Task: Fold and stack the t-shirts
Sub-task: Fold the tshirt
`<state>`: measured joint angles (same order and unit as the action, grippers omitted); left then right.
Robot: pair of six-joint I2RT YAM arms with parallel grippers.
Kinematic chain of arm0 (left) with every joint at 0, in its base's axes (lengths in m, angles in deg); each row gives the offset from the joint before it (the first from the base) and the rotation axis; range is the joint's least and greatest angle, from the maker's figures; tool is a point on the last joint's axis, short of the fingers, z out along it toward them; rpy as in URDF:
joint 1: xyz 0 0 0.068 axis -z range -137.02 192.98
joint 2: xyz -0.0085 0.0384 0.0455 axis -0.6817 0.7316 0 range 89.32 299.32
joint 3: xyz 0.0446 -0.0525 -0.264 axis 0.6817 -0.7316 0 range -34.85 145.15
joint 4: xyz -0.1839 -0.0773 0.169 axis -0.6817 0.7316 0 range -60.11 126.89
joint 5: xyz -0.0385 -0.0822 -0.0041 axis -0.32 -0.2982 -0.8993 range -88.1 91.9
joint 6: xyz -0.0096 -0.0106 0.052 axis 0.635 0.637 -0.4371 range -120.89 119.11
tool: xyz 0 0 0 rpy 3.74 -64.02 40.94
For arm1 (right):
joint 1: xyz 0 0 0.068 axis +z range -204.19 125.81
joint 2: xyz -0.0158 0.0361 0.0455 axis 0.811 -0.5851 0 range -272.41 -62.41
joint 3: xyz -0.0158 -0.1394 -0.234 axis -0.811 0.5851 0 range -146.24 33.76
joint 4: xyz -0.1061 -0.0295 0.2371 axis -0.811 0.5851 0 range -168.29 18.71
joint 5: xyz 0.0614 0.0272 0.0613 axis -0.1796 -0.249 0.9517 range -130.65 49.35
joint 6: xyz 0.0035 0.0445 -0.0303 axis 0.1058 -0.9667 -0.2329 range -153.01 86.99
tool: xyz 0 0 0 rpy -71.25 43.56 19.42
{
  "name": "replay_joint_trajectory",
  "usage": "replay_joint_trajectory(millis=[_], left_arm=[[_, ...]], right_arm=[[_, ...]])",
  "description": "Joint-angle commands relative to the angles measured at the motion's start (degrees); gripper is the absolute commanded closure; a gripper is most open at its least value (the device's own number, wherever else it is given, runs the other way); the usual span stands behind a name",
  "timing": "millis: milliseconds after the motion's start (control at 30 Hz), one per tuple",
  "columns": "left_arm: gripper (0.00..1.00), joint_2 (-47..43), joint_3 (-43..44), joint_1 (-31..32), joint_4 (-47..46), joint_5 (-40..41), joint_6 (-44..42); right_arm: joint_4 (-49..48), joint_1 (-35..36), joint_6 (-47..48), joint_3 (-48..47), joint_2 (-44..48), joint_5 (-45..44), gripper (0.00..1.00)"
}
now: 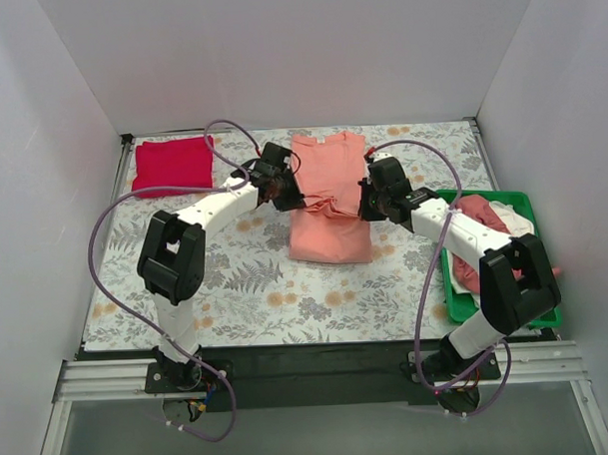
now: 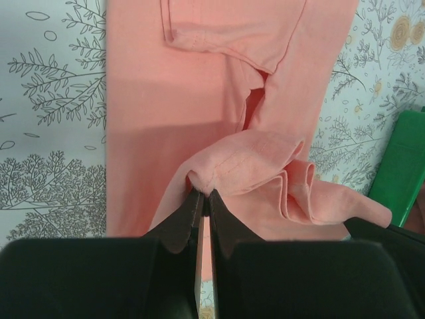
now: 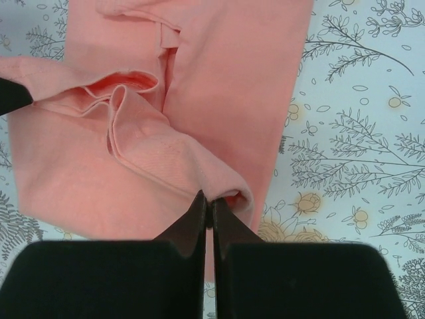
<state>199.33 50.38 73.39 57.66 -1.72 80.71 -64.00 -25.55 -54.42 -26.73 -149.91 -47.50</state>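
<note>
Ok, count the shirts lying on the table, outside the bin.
2. A folded red shirt in the far left corner, and a pink shirt in the middle, pinched by the left gripper and right gripper. The green bin holds more cloth, too bunched to count.

Bright, even, diffuse light from overhead; white walls (image 1: 278, 49) show no glare. Shadows soft, faint. Wrist views sharp on shirt (image 2: 166, 119), w/ a dim shadow band mid-fabric; near fingers (image 2: 179, 226) read as flat, detail-less black.
</note>
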Motion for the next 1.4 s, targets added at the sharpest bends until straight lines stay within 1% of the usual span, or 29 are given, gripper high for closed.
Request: replay_joint_trajectory(millis=[0, 267, 433, 467, 533, 567, 633, 667, 700, 733, 767, 800, 833, 867, 900, 967, 1000, 1033, 1067, 1100, 1133, 1167, 1200, 1233, 1300, 1367], left_arm=[[1.00, 0.72, 3.36, -0.71, 0.27, 0.45, -2.06], [1.00, 6.43, 7.66, -2.11, 2.29, 0.28, -2.77], [1.00, 8.10, 8.72, -2.99, 1.85, 1.24, -1.01], [0.98, 8.80, 9.07, -3.17, 1.94, 1.16, -1.09], [0.88, 9.69, 10.21, -3.52, 2.20, 1.24, -1.27], [0.78, 9.95, 10.57, -3.69, 2.38, 1.24, -1.36], [0.64, 10.39, 11.18, -3.78, 2.29, 0.90, -1.71], [0.51, 10.48, 11.71, -3.78, 2.20, -0.15, -2.06], [0.45, 10.13, 11.97, -3.78, 2.03, -0.86, -2.32], [0.41, 9.69, 12.06, -3.87, 2.03, -1.56, -2.67], [0.37, 9.17, 11.63, -3.87, 2.03, -2.18, -2.76], [0.33, 8.64, 11.19, -3.87, 1.94, -2.62, -2.85], [0.31, 6.63, 10.31, -3.70, 1.85, -2.97, -2.77], [0.30, 5.57, 8.22, -3.78, 1.50, -3.41, -2.59], [0.28, 4.17, 6.54, -3.70, 0.98, -3.50, -2.42], [0.27, -0.23, 3.38, -3.35, -0.51, -3.94, -1.54], [0.27, -1.63, -0.29, -2.73, -1.22, -5.25, -1.10], [0.26, -3.04, -2.16, -2.38, -2.18, -6.39, -0.83], [0.26, -5.75, -4.44, -1.85, -3.50, -7.36, -0.48], [0.26, -6.91, -8.37, -1.33, -6.12, -8.41, 0.74], [0.26, -7.88, -10.59, -0.37, -7.54, -11.29, 1.36], [0.26, -9.19, -12.44, 0.25, -9.90, -12.37, 2.32], [0.26, -9.55, -14.11, 0.69, -10.97, -14.03, 3.46], [0.26, -9.82, -17.00, 1.48, -11.94, -16.22, 3.91], [0.26, -9.91, -19.39, 2.28, -14.05, -16.86, 4.62], [0.26, -9.21, -21.07, 3.07, -14.67, -17.12, 5.06]], right_arm=[[-2.77, -1.57, 1.63, -4.11, -2.13, 1.66, 0.99], [-2.86, -4.30, 1.72, -7.97, -8.29, 4.30, 0.98], [-2.95, -5.61, 2.34, -10.70, -13.12, 5.62, 0.96], [-3.03, -5.96, 2.08, -11.22, -14.09, 6.14, 0.94], [-3.03, -6.41, 1.81, -11.93, -15.06, 6.24, 0.85], [-3.03, -6.67, 1.98, -12.28, -15.33, 6.41, 0.69], [-2.95, -6.85, 2.25, -13.16, -15.50, 6.41, 0.62], [-2.95, -6.93, 2.34, -13.42, -15.33, 6.41, 0.52], [-2.77, -7.02, 2.42, -13.51, -15.07, 6.33, 0.49], [-2.60, -7.02, 2.42, -13.43, -14.19, 6.41, 0.42], [-2.59, -7.02, 2.34, -13.34, -13.66, 7.72, 0.38], [-2.51, -7.02, 2.34, -13.08, -13.05, 8.34, 0.32], [-2.51, -7.02, 2.25, -11.94, -11.56, 8.96, 0.20], [-2.59, -6.94, 2.16, -11.24, -10.68, 10.44, 0.04], [-2.59, -6.93, 2.07, -10.19, -9.71, 11.33, 0.02], [-2.68, -6.93, 0.85, -6.67, -6.46, 14.04, 0.02], [-3.03, -6.93, 0.41, -5.35, -5.15, 15.19, 0.02], [-3.56, -6.93, -0.03, -3.77, -2.35, 16.42, 0.02], [-6.00, -6.85, -1.43, 0.24, -0.75, 19.65, 0.02], [-7.50, -6.85, -2.14, 2.28, 0.74, 21.60, 0.02], [-9.60, -6.85, -2.84, 4.83, 3.54, 23.62, 0.02], [-11.45, -6.76, -4.76, 8.77, 4.87, 27.47, 0.02], [-15.65, -6.58, -5.74, 11.07, 6.02, 29.16, 0.02], [-17.52, -6.58, -6.53, 12.83, 7.60, 30.74, 0.02], [-21.55, -6.41, -8.46, 16.87, 8.14, 34.09, 0.02], [-21.84, -6.41, -8.74, 18.03, 7.00, 36.19, 0.02]])
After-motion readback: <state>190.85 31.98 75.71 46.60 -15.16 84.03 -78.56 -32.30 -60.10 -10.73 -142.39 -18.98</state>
